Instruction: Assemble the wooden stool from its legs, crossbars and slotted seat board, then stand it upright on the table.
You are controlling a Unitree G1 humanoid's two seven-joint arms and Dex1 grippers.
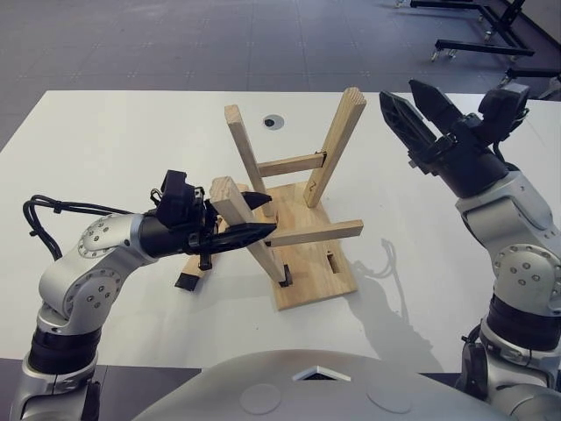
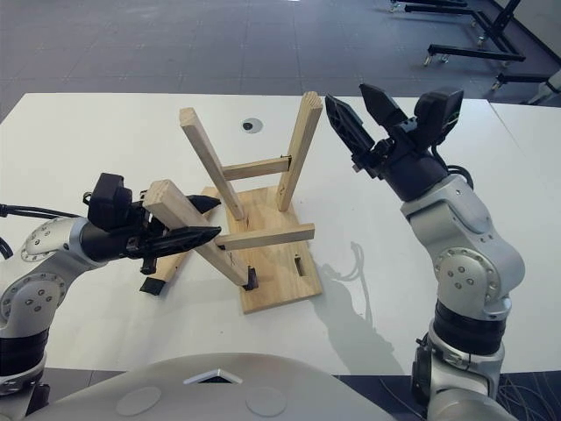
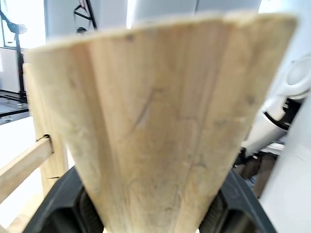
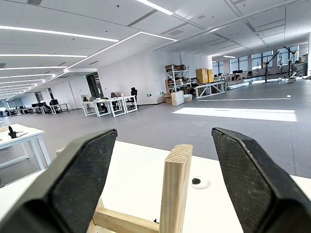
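**Stool upside down, left pincer clamped on a leg**

The slotted seat board (image 1: 308,266) lies flat on the white tabletop (image 1: 105,140), with three legs rising from it. The left pincer (image 1: 263,216) is pinching the leaning leg (image 1: 263,253), which stands at the board's near edge. One crossbar (image 1: 289,163) spans the two far legs. Another crossbar (image 1: 320,232) juts from the held leg over the board's right side. The right pincer (image 1: 401,93) is spread wide, raised just right of the far right leg (image 1: 337,145) and touching nothing.
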